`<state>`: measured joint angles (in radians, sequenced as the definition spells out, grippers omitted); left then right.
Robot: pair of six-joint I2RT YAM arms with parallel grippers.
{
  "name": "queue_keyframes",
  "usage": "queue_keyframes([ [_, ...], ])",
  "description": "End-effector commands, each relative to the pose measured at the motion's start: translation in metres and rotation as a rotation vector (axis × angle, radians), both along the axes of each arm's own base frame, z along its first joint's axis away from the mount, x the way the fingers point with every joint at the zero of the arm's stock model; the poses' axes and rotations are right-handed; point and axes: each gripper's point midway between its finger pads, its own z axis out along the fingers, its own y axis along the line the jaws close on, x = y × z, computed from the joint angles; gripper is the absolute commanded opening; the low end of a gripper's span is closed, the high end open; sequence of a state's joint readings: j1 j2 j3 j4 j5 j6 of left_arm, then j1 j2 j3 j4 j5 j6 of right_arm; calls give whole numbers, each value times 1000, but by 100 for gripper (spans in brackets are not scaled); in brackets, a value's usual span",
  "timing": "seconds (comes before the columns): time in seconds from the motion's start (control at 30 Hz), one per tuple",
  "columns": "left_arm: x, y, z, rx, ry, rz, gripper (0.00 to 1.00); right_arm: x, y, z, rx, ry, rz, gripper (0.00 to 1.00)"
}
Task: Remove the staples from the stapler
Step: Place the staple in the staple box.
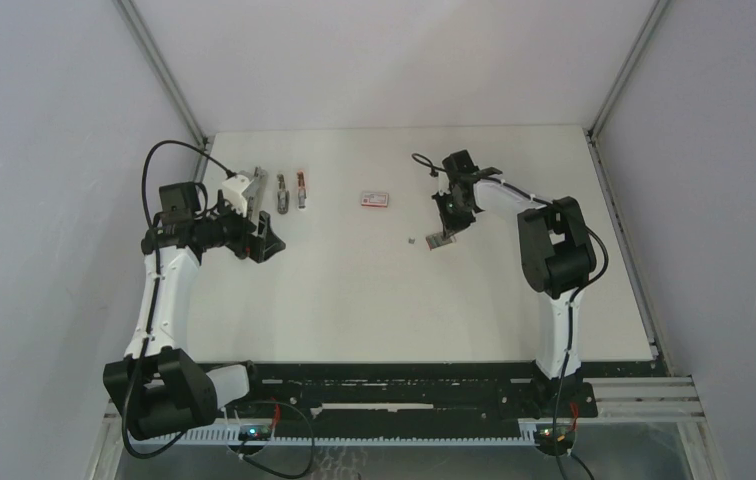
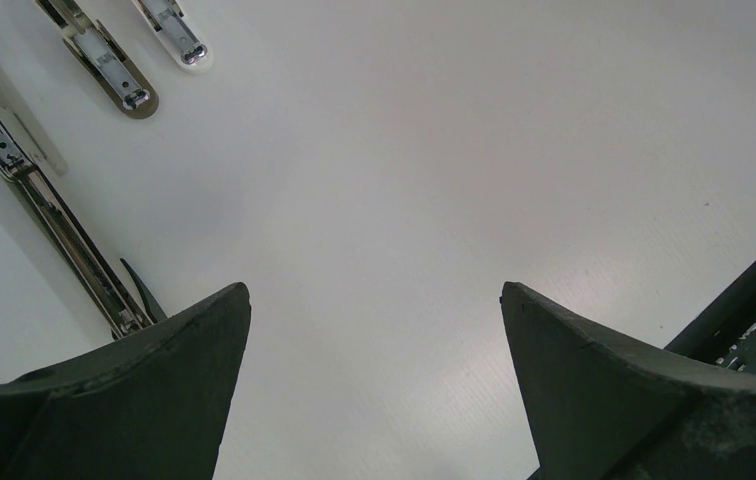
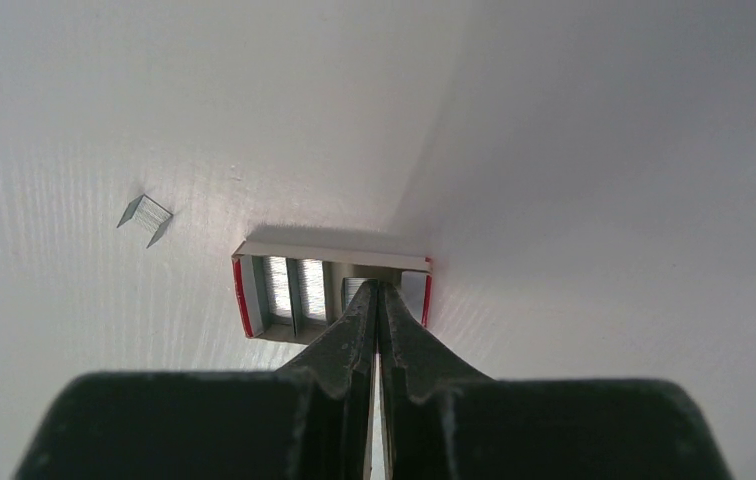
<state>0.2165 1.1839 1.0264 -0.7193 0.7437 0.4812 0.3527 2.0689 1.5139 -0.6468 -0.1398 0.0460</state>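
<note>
Currently the right gripper (image 3: 376, 295) is clenched shut, its tips at a small red-edged tray (image 3: 329, 257) holding staples (image 3: 276, 285). 1 loose staple block (image 3: 145, 218) lies near it. Meanwhile the left gripper (image 2: 374, 290) hangs spread wide beside the opened stapler (image 2: 54, 235).

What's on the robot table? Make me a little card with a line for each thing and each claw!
left gripper: open, empty, near the opened stapler
right gripper: shut, tips at the staple tray
loose staples: small block left of the tray, not touching
red-and-white box: flat, alone, farther back
two small staplers: side by side, right of the opened stapler
</note>
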Motion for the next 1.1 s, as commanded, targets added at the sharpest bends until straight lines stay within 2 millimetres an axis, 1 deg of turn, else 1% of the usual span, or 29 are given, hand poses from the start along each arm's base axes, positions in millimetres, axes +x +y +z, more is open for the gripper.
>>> queue_keyframes([
  [0.0,-4,-1,-3,-17,-8,-1,100,14,11,11,20,-50,-4,0],
  [0.43,-4,-1,-4,-16,-6,0,100,19,13,13,8,-69,-11,0],
  [1.07,-4,-1,-4,-17,-6,-3,100,22,14,10,-2,-69,-13,1],
])
